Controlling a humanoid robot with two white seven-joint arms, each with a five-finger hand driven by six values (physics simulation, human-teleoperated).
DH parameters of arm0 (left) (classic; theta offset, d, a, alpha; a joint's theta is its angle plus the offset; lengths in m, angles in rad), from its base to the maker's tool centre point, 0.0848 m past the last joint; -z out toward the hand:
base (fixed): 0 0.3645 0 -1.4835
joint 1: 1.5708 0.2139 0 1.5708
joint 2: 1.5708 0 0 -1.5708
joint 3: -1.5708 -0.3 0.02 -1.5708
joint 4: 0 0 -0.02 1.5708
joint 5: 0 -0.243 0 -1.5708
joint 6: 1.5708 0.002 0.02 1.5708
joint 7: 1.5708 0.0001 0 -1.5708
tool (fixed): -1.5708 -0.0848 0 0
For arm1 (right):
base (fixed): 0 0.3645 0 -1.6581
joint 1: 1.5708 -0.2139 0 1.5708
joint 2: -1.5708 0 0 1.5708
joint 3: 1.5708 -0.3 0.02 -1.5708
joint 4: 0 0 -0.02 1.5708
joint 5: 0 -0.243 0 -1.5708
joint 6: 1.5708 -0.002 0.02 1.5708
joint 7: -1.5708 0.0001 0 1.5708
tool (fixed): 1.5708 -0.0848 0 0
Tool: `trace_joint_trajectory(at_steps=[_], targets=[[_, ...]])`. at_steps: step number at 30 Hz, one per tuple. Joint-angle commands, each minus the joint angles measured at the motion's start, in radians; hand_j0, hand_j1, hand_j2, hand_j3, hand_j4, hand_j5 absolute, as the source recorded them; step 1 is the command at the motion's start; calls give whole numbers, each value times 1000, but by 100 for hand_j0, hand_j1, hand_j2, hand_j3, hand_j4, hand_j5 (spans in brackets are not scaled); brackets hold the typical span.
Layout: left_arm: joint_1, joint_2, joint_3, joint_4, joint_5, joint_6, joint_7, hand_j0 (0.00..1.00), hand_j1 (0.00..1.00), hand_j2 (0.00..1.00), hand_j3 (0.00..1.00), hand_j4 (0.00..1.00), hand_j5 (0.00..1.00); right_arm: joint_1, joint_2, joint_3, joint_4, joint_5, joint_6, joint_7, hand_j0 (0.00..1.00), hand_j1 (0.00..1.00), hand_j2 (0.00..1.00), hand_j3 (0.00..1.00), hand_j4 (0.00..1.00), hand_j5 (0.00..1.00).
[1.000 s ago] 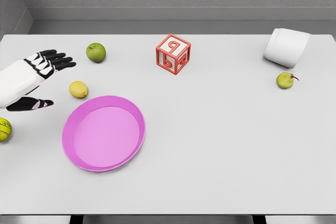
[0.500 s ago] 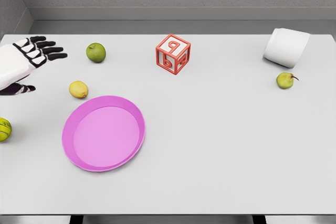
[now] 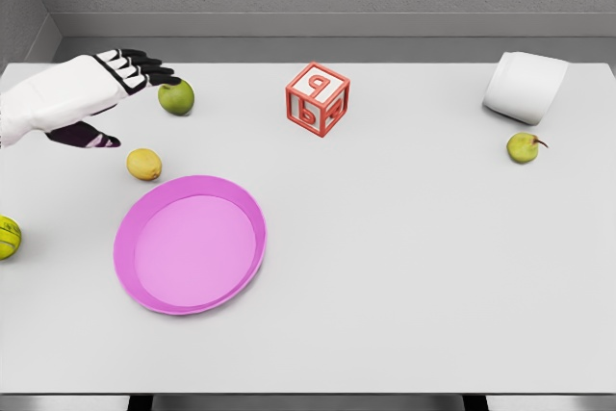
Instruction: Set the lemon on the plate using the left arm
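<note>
I see the left hand [image 3: 82,98] at upper left with fingers spread and holding nothing, above the lemon [image 3: 143,164], which sits just beyond the pink plate [image 3: 130,228].

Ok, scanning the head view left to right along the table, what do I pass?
yellow-green ball at the left edge → left hand → lemon → green apple → pink plate → red letter block → white cup on its side → small pear
</note>
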Motion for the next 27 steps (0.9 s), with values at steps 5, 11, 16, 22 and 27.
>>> trace_joint_trajectory(at_steps=[5, 11, 16, 22, 27], targets=[[8, 30, 19, 15, 93, 3, -9, 100, 100, 100, 100, 100, 100, 0, 0, 0, 0, 0, 0, 1, 100, 100, 100, 100, 100, 100], [11, 27, 21, 35, 91, 3, -9, 100, 100, 100, 100, 100, 100, 0, 0, 0, 0, 0, 0, 0, 100, 100, 100, 100, 100, 100], [9, 18, 18, 60, 91, 3, -9, 100, 100, 100, 100, 100, 100, 0, 0, 0, 0, 0, 0, 1, 100, 100, 100, 100, 100, 100], [9, 0, 18, 72, 93, 3, -9, 100, 100, 100, 100, 100, 100, 0, 0, -1, 0, -2, 0, 0, 100, 100, 100, 100, 100, 100], [9, -7, 16, 80, 93, 3, -9, 100, 100, 100, 100, 100, 100, 0, 0, 0, 0, 0, 0, 0, 100, 100, 100, 100, 100, 100]])
